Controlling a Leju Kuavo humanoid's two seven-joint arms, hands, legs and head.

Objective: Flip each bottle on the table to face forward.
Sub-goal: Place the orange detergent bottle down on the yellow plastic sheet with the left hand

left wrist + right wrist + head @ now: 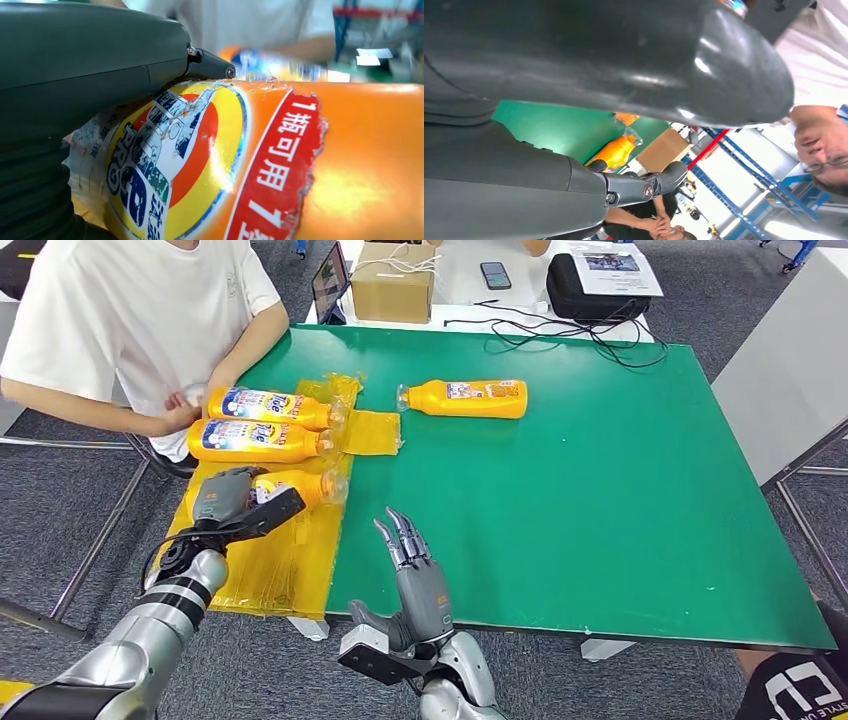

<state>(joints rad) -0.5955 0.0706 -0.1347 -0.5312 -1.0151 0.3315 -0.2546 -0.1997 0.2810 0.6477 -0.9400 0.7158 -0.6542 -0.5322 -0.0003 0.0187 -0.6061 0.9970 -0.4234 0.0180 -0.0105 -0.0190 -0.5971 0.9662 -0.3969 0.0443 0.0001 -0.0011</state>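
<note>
Green worktop (600, 510) with a crinkled yellow plastic sheet (290, 560) over its left end. Three orange detergent bottles lie on their sides on the sheet in a row, caps toward the middle of the worktop. Far bottle (272, 406) and middle bottle (262, 440) show the blue-white label up, touching each other; a person's hand (190, 400) rests at the base of the far one. Near bottle (300, 487) is gripped by the left robot hand (232, 502), fingers wrapped over its base end; the left wrist view shows the label and a torn red strip close up (260, 165). A fourth orange bottle (470, 398) lies alone further right on bare green, cap pointing left, well apart from the other three. Right robot hand (412, 570) hovers over the near edge of the worktop, fingers straight and spread, holding nothing. Cardboard box (392, 282), phone (495, 275) and black case (590, 290) sit beyond the far edge.
</note>
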